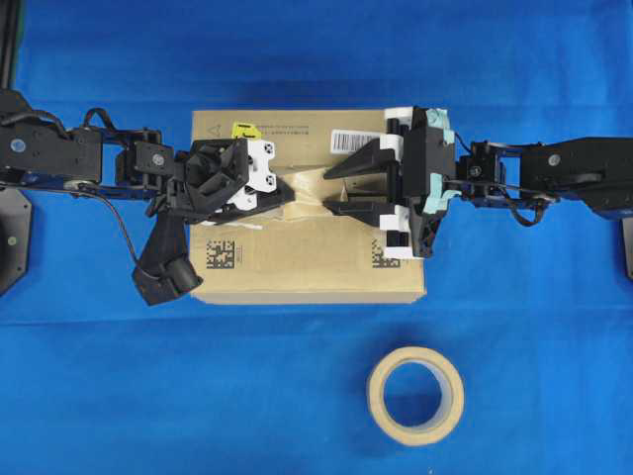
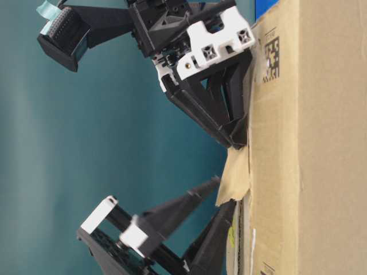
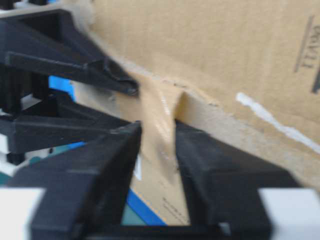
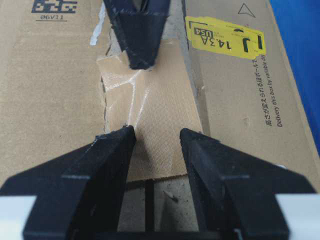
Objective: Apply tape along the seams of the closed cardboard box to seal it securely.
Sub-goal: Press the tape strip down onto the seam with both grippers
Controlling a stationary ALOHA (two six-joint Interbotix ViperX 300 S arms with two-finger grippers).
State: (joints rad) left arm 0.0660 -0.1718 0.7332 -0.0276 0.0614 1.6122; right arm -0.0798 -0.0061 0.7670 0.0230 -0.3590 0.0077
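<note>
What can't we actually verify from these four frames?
- Thin dark seam slit: mostly covered by the square tan-brown tape piece and claws.
- Left claw: blurred in its wrist view; grip on the tape unclear.
- Large brown cardboard box: cut off by the table-level frame edge.
- White barcode label: too small to read overhead.

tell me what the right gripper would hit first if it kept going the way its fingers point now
Probably the left gripper: the right gripper is open, straddling the tape on the cardboard box, pointing at it. Depth is uncertain.
</note>
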